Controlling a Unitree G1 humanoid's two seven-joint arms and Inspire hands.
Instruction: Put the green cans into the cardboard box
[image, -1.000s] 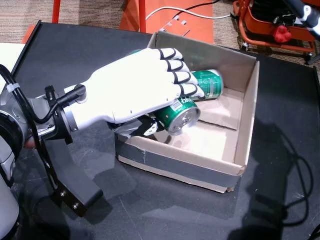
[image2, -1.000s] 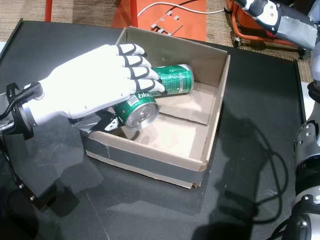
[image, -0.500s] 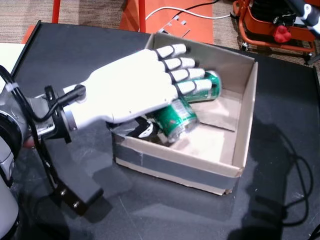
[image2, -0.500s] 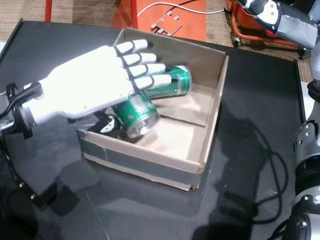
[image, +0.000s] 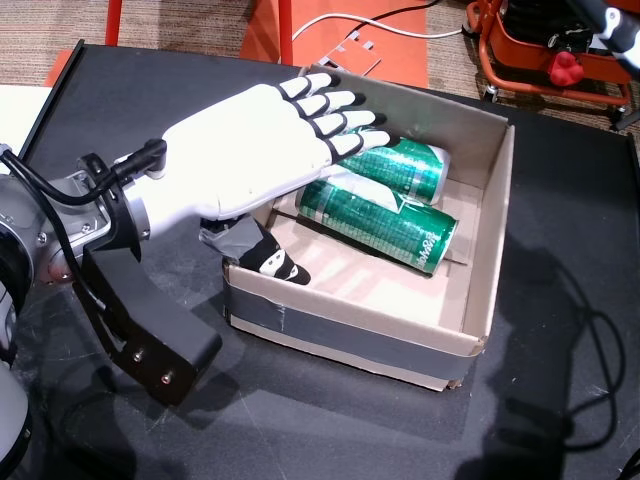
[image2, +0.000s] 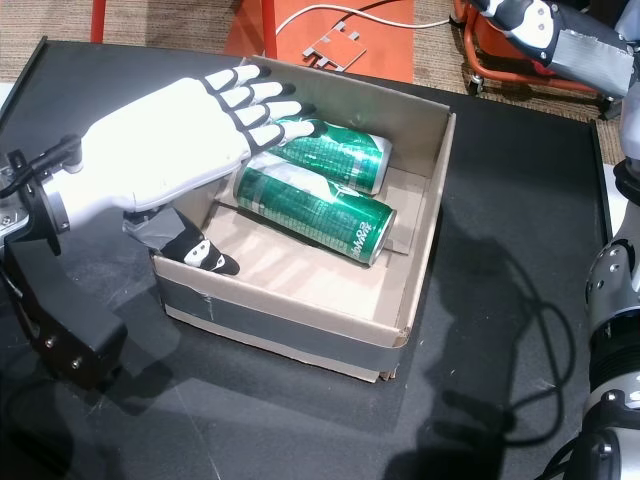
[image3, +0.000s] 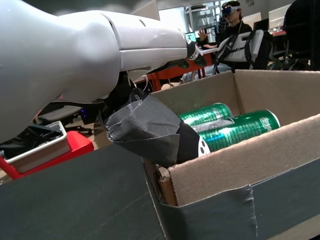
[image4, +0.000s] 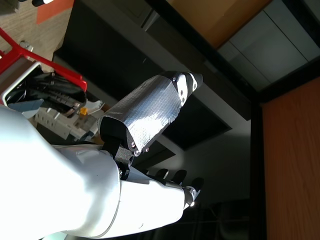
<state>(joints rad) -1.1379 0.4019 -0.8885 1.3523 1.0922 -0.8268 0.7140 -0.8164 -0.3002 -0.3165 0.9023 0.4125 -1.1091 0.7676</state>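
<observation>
- Covering most of both head views: matte black table (image: 330, 420), striped carpet and orange metal frame (image: 345, 35) beyond at 12 o'clock, red cart (image: 560, 55) at 1 o'clock.
- Sitting mid-table: cardboard box (image: 480, 290), rectangular, open-topped, dark tape along near wall.
- Lying inside, side by side and touching: two green cans (image: 375, 215) (image2: 335, 150), glossy cylinders, one at 12 o'clock of the other.
- Hovering over box's 9 o'clock edge: left hand (image: 250, 155), smooth white shell, fingers spread wide, empty; taped thumb (image3: 150, 130) dipping inside near wall.
- Raised against a ceiling in right wrist view: right hand (image4: 115, 185), fingers extended, nothing held.
- Seated far off in left wrist view: a person (image3: 235, 35).
</observation>
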